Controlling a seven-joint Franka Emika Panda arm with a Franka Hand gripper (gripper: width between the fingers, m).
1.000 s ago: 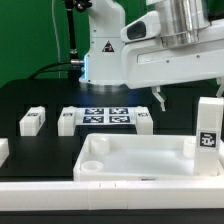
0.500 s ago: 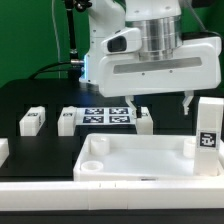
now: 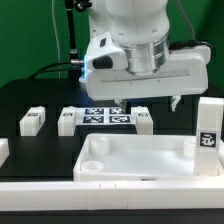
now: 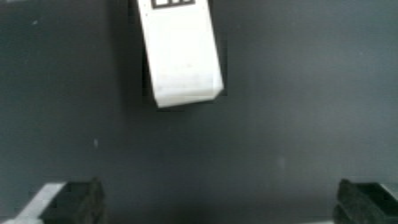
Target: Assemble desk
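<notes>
The desk top (image 3: 140,160), a white slab with a raised rim and round corner sockets, lies at the front of the black table. White square legs with tags lie behind it: two on the left (image 3: 32,121) (image 3: 68,121), one near the middle (image 3: 143,121). Another leg (image 3: 208,125) stands upright at the right. My gripper (image 3: 148,105) hangs open and empty just above the middle leg. In the wrist view the gripper (image 4: 217,205) shows both dark fingertips (image 4: 63,200) wide apart over bare table. One white leg (image 4: 183,50) lies beyond them, not between them.
The marker board (image 3: 105,115) lies flat between the lying legs, under the arm. A further white part (image 3: 3,150) shows at the exterior view's left edge. The arm's base and a green backdrop stand behind.
The arm has swung toward the exterior view's left, and the gripper now hangs over the middle leg beside the marker board. The jaws stay open. No part has moved.
</notes>
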